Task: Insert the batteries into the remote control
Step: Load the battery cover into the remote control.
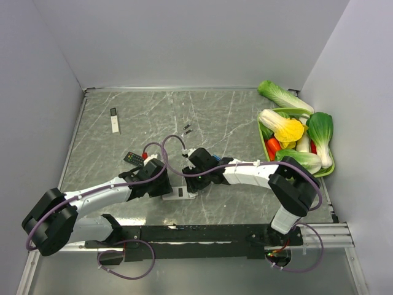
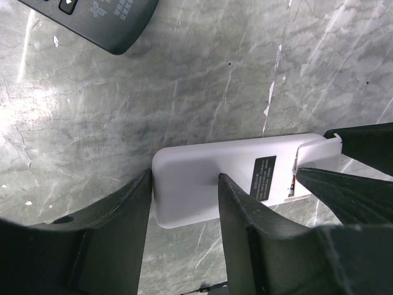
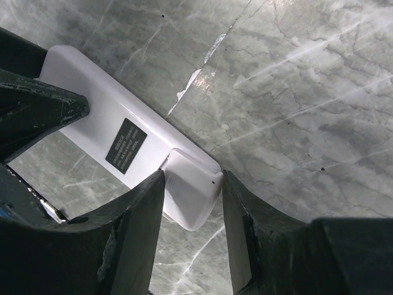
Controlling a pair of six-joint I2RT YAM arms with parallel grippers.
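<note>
White shells and black joints are seen on both arms; purple cables are looped behind the jaws; fingers are matte black.

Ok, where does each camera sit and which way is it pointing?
Top external: above and behind the bases, looking down on the table; both arms show, meeting at the white remote.
Left wrist: on that arm, facing down at the remote's plain end; left gripper in frame.
Right wrist: facing down at the cover end; right gripper in frame.
Shared: both wrist views hold that remote.
</note>
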